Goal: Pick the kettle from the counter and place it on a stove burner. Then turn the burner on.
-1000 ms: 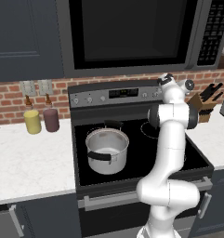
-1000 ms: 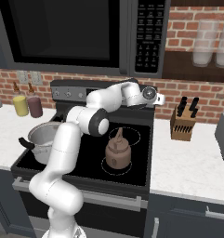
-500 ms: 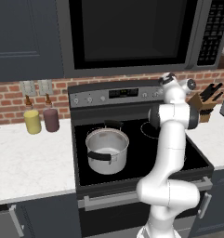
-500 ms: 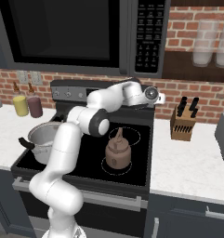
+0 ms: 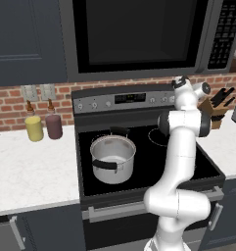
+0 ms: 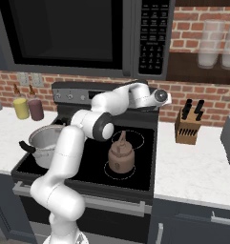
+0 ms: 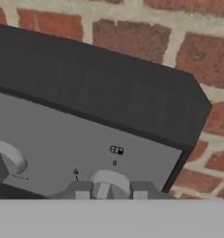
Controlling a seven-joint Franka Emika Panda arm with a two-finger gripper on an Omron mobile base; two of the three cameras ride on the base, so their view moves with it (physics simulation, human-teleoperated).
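The brown kettle stands upright on the front right stove burner, whose pale ring shows around its base on the black glass. The white counter flanks the stove. My arm reaches over the cooktop to the right end of the stove's back control panel. There my gripper has a finger on each side of the rightmost knob and looks shut on it. From the left base view the gripper meets the panel at its right end. Another knob sits further left.
A silver pot with black handles occupies the front left burner. A knife block and a toaster stand on the right counter. Yellow and maroon jars stand by the brick wall on the left. A microwave hangs overhead.
The jaws have narrowed onto the rightmost knob. The arm has moved slightly to the right; the kettle and pot have stayed where they were.
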